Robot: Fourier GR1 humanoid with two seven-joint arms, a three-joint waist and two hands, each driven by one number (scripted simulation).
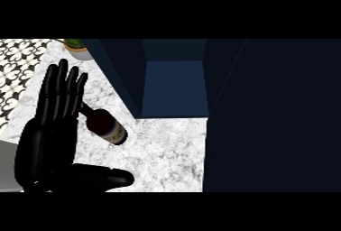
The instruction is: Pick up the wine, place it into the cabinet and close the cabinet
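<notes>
Black robot hand: the left robot hand (50, 135) fills the lower left of the head view, fingers straight and pointing up, thumb stretched out to the right along the lower edge; it is open and grips nothing
Right robot hand: does not show in the view
Surface: white and grey marbled stone (166, 153), bare between the left robot hand and the cabinet
Wine: a dark bottle (105, 125) stands upright on the surface, seen from above, just right of the left robot hand's fingers; its neck points up and left and runs behind the fingers, its base points down and right; a pale label wraps the lower body
Contact: whether the fingers touch the neck cannot be told, since they overlap it in the view
Cabinet: dark blue (174, 85), standing beyond the wine at the upper middle; its inside shows as a lighter blue hollow, open toward the surface, with a slanting side wall on the left
Door: a large dark panel (273, 117) covers the right side of the view from top to bottom, beside the hollow
Wine and cabinet: apart, the bottle stands outside, left of and nearer than the opening
Plant: a pale pot with green leaves (76, 47) at the far left, by the cabinet's corner
Floor: black and white patterned tiles (16, 72) at the far left edge
</notes>
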